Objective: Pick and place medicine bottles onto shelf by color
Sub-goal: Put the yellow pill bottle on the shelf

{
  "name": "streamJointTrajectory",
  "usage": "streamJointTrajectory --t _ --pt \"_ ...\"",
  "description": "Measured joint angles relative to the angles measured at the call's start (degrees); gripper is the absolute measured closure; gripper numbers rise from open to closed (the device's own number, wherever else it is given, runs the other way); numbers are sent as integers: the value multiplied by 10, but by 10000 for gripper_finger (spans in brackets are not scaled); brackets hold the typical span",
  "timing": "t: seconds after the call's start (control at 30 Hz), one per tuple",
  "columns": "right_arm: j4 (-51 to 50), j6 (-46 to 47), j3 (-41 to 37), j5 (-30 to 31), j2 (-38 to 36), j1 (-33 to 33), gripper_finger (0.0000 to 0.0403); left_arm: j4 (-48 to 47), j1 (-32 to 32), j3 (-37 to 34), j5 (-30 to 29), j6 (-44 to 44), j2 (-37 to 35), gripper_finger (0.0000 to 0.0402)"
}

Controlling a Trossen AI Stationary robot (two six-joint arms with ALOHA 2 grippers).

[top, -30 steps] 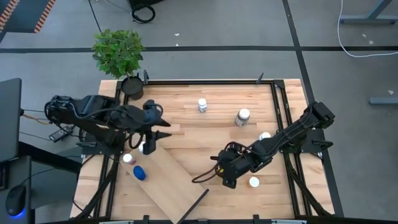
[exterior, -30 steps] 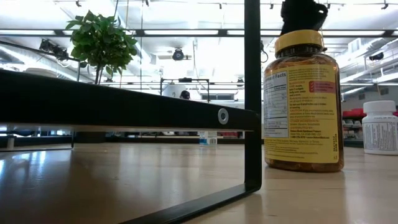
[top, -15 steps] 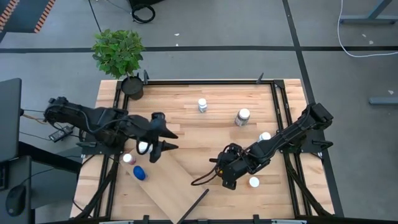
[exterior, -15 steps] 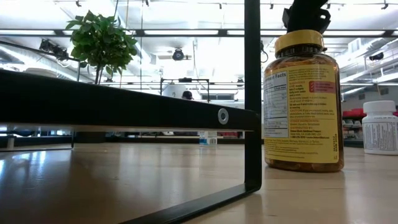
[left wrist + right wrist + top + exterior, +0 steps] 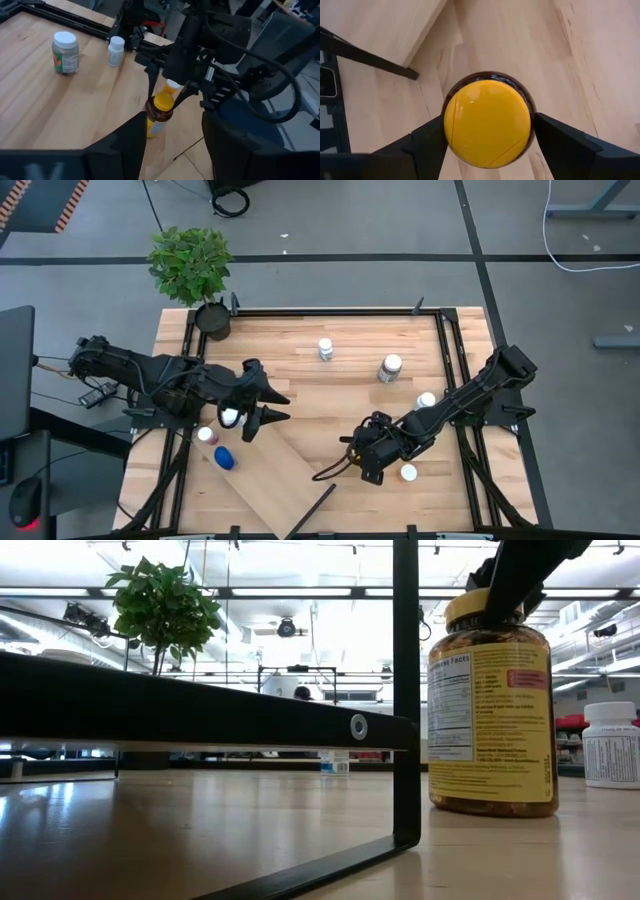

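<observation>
While upright (axis vertical), amber bottle (image 5: 487, 122) sits between right gripper (image 5: 487, 150) fingers.

High view straight down; low view level beside amber bottle (image 5: 490, 705)

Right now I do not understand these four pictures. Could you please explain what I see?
It is a robot with two dark arms at a wooden table. One picture looks down from above, one looks level across the tabletop, two come from wrist cameras. The right pincer is closed on the yellow cap of an amber bottle standing on the table. The left pincer is open and empty, near the pale shelf. Other small bottles stand around, such as a white-capped bottle and a blue bottle. A plant pot sits in a corner.
</observation>
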Motion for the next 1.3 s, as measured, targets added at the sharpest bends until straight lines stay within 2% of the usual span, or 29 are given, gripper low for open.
streamJointTrajectory --t 0.2,0.4,0.63,0.8,1.0,1.13,1.3 --pt "-5 0 11 27 2 0 132 0 -14 0 -1 -11 0 214" --pt "-9 -20 33 33 3 -10 176 -2 -22 0 0 -11 -1 217" --pt "-7 -77 100 76 3 -47 176 -13 -19 0 -1 -8 -23 228" --pt "7 -112 139 70 3 -87 176 -15 4 1 -9 7 -61 230" --pt "71 -180 165 59 11 -125 176 -33 38 2 -38 11 -107 230" --pt "57 -234 216 30 60 -139 175 -59 47 2 -38 13 -127 232" --pt "53 -283 334 -7 150 -153 174 -80 47 3 -38 13 -144 241"
